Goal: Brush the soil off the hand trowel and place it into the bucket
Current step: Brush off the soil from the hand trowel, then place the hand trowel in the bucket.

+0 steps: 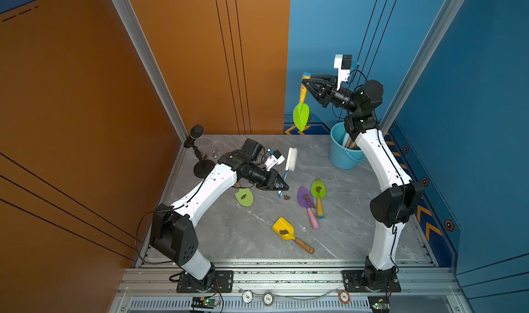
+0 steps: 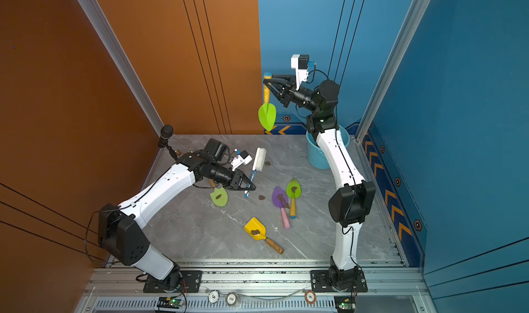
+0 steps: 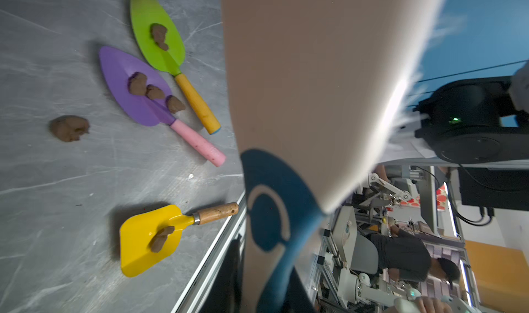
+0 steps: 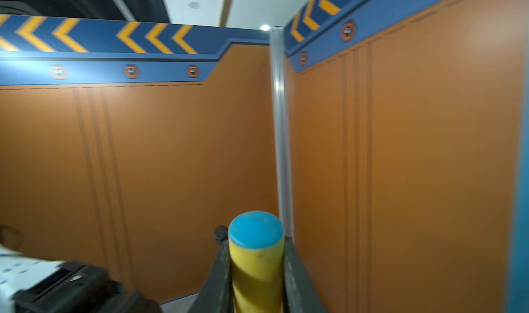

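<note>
My right gripper (image 1: pixel 304 81) (image 2: pixel 265 81) (image 4: pixel 257 248) is raised high near the back wall, shut on the yellow, blue-capped handle of a green hand trowel (image 1: pixel 301 116) (image 2: pixel 267 116). Its blade hangs down and its visible face shows no lumps. The light-blue bucket (image 1: pixel 340 154) (image 2: pixel 315 156) stands at the back right, below and right of the blade, partly behind my right arm. My left gripper (image 1: pixel 283 185) (image 2: pixel 249 186) (image 3: pixel 266 285) is low over the table, shut on the blue handle of a white brush (image 1: pixel 292 159) (image 3: pixel 300 82). One lump of soil (image 1: pixel 286 197) (image 3: pixel 69 128) lies loose beside it.
Lying on the table with soil on them are a green trowel (image 1: pixel 244 197), a purple trowel (image 1: pixel 305 198), another green trowel (image 1: pixel 318 189) and a yellow scoop (image 1: pixel 283 228). Wooden handles (image 1: pixel 349 142) stick up inside the bucket. A black microphone stand (image 1: pixel 197 142) occupies the back left corner.
</note>
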You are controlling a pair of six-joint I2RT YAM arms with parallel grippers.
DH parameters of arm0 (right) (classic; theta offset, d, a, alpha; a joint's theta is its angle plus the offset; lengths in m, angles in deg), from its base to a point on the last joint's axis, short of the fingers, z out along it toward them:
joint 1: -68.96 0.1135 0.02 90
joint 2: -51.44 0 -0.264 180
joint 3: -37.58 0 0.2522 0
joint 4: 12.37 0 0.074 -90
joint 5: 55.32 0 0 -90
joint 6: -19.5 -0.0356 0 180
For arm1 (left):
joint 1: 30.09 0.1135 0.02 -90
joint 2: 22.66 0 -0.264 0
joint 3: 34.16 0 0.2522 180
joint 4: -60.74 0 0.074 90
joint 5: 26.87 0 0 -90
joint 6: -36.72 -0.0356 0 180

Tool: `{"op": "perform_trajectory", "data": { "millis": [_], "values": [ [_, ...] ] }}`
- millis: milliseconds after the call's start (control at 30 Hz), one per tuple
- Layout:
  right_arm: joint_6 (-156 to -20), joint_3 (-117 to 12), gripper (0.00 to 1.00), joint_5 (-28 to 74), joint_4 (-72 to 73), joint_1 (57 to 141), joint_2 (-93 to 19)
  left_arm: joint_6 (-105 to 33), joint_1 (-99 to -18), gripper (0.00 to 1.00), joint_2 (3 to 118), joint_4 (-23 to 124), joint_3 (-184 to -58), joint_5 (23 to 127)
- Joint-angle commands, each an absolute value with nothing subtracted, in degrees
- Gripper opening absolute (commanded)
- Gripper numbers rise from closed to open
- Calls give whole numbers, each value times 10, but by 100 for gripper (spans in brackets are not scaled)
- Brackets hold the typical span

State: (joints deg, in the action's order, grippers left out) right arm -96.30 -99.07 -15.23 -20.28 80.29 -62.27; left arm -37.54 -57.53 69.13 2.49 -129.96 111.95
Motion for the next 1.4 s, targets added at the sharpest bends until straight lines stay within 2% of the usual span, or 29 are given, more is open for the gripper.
{"op": "perform_trajectory", "data": {
  "millis": [0, 100, 333, 500, 800, 900, 1067, 1233, 1367],
  "values": [
    [-791, -980, 5, 82, 9, 779, -615, -377, -571, 0, 705, 26, -1314, 1041],
    [-763, -969, 5, 180, 52, 747, -620, -377, -571, 0, 720, 33, -1329, 1024],
    [-757, -867, 4, 292, -8, 667, -622, -375, -569, 0, 763, 43, -1363, 1027],
    [-733, -827, 8, 259, -15, 634, -638, -370, -563, 0, 786, 43, -1384, 1039],
    [-755, -807, 22, 184, -12, 629, -693, -364, -553, 0, 798, 42, -1405, 1034],
    [-762, -808, 32, 189, -13, 631, -702, -364, -552, 0, 789, 41, -1398, 1026],
    [-774, -833, 42, 165, 17, 632, -705, -365, -550, 0, 764, 42, -1383, 1008],
    [-785, -860, 44, 161, 68, 653, -678, -363, -538, 0, 730, 42, -1363, 986],
    [-771, -862, 45, 171, 115, 702, -632, -351, -518, 0, 684, 42, -1330, 936]
  ]
}}
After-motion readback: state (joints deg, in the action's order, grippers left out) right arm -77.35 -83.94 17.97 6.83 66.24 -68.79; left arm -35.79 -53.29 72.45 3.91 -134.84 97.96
